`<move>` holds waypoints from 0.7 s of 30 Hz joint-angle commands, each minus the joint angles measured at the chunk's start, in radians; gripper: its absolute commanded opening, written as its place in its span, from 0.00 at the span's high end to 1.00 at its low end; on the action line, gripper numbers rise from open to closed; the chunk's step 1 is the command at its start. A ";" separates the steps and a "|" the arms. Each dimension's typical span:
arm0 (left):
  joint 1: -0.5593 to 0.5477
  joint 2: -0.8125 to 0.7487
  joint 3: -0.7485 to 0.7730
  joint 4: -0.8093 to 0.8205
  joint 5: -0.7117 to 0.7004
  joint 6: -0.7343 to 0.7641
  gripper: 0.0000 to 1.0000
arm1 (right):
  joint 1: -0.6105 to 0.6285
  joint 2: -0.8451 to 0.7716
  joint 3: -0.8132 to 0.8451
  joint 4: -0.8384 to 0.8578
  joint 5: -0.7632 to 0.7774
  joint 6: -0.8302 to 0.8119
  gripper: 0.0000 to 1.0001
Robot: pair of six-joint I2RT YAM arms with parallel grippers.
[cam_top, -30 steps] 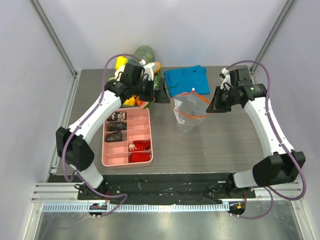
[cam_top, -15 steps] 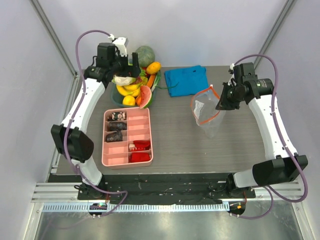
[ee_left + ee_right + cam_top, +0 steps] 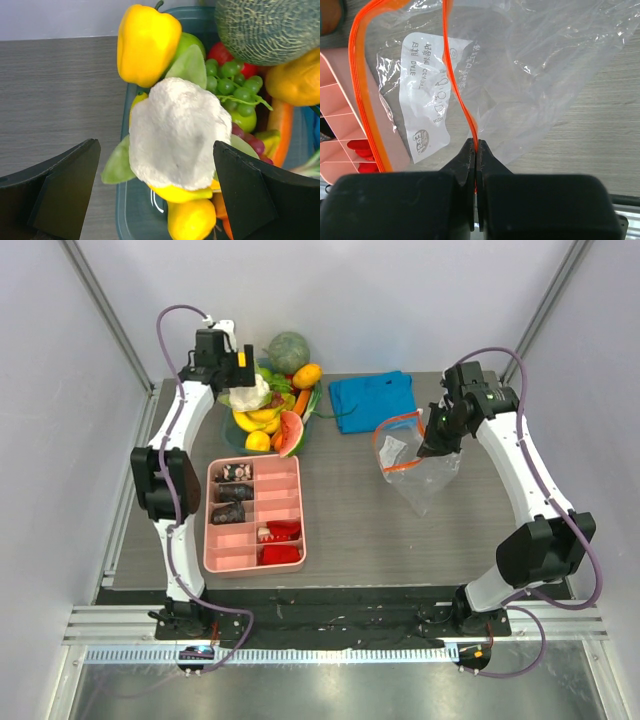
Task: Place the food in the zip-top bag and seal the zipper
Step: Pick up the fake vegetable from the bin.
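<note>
Right claw [image 3: 476,145] is pinched together on the orange zipper [image 3: 459,95], gripping one lip of the bag [image 3: 520,75] around the middle of the strip. From that hold the bag hangs with its mouth gaping: the other lip curves away in a wide loop. Through the clear plastic only a white printed label shows, and no food is inside. In the overhead view the bag [image 3: 415,465] is at the right of the table [image 3: 400,540], in front of the blue cloth [image 3: 375,400]; whether its lower end rests on the table I cannot tell.

Left claw [image 3: 155,165] is spread wide apart and holds nothing. Its two fingers stand on either side of the white cauliflower [image 3: 177,135], with a clear gap only on the left. The cauliflower sits on top of the heap in the green bowl [image 3: 131,210], with a yellow pepper [image 3: 147,42], green grapes [image 3: 230,82] and a netted melon [image 3: 265,30] beyond it. The bowl is at the far left of the table, well apart from the bag, with the pink tray [image 3: 303,510] in front of it.

By my reading the task has hardly begun. The bag is held open, which is the preparation. Every piece of food remains to be picked up, carried across and dropped in, the cauliflower likely first. After that the two lips must be pressed together along the whole strip.
</note>
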 commanded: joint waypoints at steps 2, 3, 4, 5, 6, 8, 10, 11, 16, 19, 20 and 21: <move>0.028 0.066 0.067 0.077 0.108 -0.029 0.00 | 0.012 -0.005 0.033 0.037 -0.022 0.009 0.99; 0.031 0.078 0.067 0.084 0.174 -0.034 0.00 | 0.014 -0.005 0.031 0.039 -0.022 0.007 0.99; 0.033 0.097 0.067 0.084 0.203 -0.041 0.00 | 0.011 -0.004 0.029 0.042 -0.031 0.006 0.99; 0.039 0.107 0.069 0.087 0.231 -0.049 0.00 | 0.011 -0.003 0.031 0.042 -0.035 0.000 0.99; 0.042 0.117 0.069 0.090 0.277 -0.057 0.00 | 0.012 -0.002 0.032 0.042 -0.038 0.001 0.99; 0.057 0.141 0.069 0.097 0.326 -0.096 0.00 | 0.014 -0.002 0.036 0.044 -0.042 -0.005 0.99; 0.073 0.160 0.069 0.116 0.381 -0.153 0.00 | 0.014 0.000 0.037 0.044 -0.045 -0.010 0.99; 0.079 0.166 0.066 0.125 0.400 -0.172 0.00 | 0.015 0.001 0.037 0.044 -0.047 -0.011 0.99; 0.116 0.184 0.046 0.182 0.515 -0.276 0.00 | 0.020 0.012 0.042 0.045 -0.058 -0.011 0.99; 0.116 0.172 0.034 0.180 0.544 -0.262 0.00 | 0.023 0.018 0.057 0.048 -0.064 -0.013 0.99; 0.117 0.164 0.023 0.182 0.547 -0.258 0.01 | 0.024 0.024 0.060 0.048 -0.067 -0.013 0.99; 0.116 0.145 0.018 0.182 0.547 -0.239 0.06 | 0.024 0.026 0.066 0.053 -0.070 -0.014 0.99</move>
